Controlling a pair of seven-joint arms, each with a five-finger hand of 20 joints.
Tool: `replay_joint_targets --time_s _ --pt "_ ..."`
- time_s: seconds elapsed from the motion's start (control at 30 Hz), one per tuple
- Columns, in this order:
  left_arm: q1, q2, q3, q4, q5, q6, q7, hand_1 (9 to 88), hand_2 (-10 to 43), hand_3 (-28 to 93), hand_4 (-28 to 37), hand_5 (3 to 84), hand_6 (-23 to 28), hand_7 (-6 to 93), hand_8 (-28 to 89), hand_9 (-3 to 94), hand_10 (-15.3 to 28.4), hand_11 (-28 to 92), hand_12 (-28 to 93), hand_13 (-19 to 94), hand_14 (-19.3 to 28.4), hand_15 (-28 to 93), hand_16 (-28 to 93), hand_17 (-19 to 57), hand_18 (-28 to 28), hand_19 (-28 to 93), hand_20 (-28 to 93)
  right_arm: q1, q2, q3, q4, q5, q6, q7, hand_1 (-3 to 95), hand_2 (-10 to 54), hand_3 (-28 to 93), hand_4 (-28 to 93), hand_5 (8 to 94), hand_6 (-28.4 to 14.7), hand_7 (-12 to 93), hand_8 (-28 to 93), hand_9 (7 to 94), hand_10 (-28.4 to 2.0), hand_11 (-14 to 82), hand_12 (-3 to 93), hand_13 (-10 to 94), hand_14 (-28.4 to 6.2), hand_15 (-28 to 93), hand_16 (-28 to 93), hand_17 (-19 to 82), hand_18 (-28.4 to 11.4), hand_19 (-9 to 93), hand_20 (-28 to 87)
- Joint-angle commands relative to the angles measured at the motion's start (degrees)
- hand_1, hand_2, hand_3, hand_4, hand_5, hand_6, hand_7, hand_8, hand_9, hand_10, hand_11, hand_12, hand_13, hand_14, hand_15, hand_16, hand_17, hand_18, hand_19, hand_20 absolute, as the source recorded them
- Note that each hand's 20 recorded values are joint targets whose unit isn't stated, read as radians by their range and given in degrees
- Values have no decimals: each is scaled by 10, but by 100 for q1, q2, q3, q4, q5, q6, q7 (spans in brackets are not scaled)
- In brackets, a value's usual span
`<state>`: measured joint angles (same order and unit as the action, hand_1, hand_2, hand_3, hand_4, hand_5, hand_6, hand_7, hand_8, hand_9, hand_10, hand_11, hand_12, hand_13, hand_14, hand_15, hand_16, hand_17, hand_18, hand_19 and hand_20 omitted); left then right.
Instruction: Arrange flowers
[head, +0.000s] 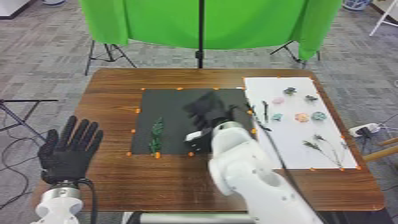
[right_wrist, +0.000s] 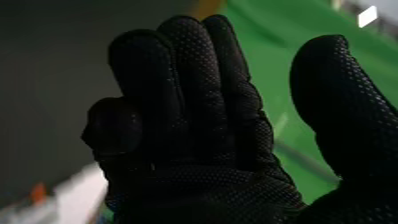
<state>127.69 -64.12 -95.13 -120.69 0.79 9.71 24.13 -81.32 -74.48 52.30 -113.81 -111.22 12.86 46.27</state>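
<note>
Centrally, the robot's right hand (head: 209, 107), blurred, its textured black glove open, hides part of the dark mat (head: 171, 102) between a feathery green sprig (head: 157, 132) and small pastel flowers (head: 302, 117) on white paper (head: 298, 137). Brown wood (head: 114, 120) separates the mat from the open left hand (head: 67, 162).

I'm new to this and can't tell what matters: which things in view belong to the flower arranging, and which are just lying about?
Part of the job:
- flower heads and thin sprigs on the white sheet
- leafy green stem on the dark sheet

Apparently just around:
- green cloth
- black pole
</note>
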Motion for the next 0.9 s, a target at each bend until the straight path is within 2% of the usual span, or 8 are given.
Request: replay_joint_targets --time_s 0.03,0.07,0.17,0.4,0.53,0.63,0.77,0.9 --pt "202 -99 -45 -58 -7 77 97 248 127 784 -283 393 78 90 -99 394 154 172 87 308 163 296 -57 -53 138 334 119 -729 1435 1775 -559 -582 -540 386 323 -93 786 -201 697 -78 287 -125 746 -205 381 232 706 -160 631 204 425 -261 932 454" --pt "223 -108 -59 -46 51 6 84 248 127 784 -283 393 77 89 -100 394 154 171 86 307 163 296 -58 -53 138 334 119 -913 1575 2046 -668 -525 -607 505 319 -94 772 -216 695 -80 261 -127 744 -206 377 230 703 -160 627 202 424 -262 932 453" --pt "266 -96 -77 -85 143 34 167 248 125 785 -283 392 77 87 -100 393 152 166 84 306 162 289 -59 -52 138 330 117 -1492 1918 2764 -822 -824 -809 622 318 -95 736 -269 679 -85 185 -115 744 -206 361 224 701 -158 623 198 425 -263 932 454" --pt "314 -97 -77 -102 158 -33 196 249 123 782 -283 393 77 85 -100 393 152 163 84 307 161 285 -56 -51 139 325 116 -2382 1990 3918 -884 -1682 -1287 815 381 -95 757 -281 673 -79 149 -107 740 -190 408 246 693 -150 708 247 423 -263 932 464" --pt "269 -101 -65 -86 139 -10 175 250 123 782 -283 393 77 84 -100 393 151 163 85 306 161 283 -55 -51 138 324 117 -2748 2001 4176 -884 -1850 -1457 785 399 -95 733 -282 676 -69 151 -107 735 -181 450 262 687 -151 742 277 422 -263 932 473" --pt "190 -100 -90 -37 195 -16 132 250 123 782 -283 393 77 84 -99 392 151 162 85 306 161 283 -54 -51 139 324 118 -3050 1884 4238 -906 -2101 -1468 692 463 -95 619 -283 680 -62 152 -110 734 -175 471 268 690 -144 750 298 422 -260 932 479" --pt "193 -85 -93 -48 181 -12 124 250 123 780 -283 392 77 84 -99 391 152 162 85 305 162 282 -53 -52 139 324 118 -3355 1722 4274 -974 -2172 -1650 711 514 -95 550 -283 681 -55 156 -111 732 -170 479 270 689 -139 752 309 416 -259 932 469" --pt "168 -80 -106 -33 179 -27 102 250 124 781 -283 393 77 85 -99 391 152 163 86 304 162 283 -52 -52 139 324 119 -3533 1633 4277 -939 -2305 -1758 706 518 -95 582 -283 680 -53 155 -112 727 -168 480 273 687 -137 750 316 409 -260 932 457"
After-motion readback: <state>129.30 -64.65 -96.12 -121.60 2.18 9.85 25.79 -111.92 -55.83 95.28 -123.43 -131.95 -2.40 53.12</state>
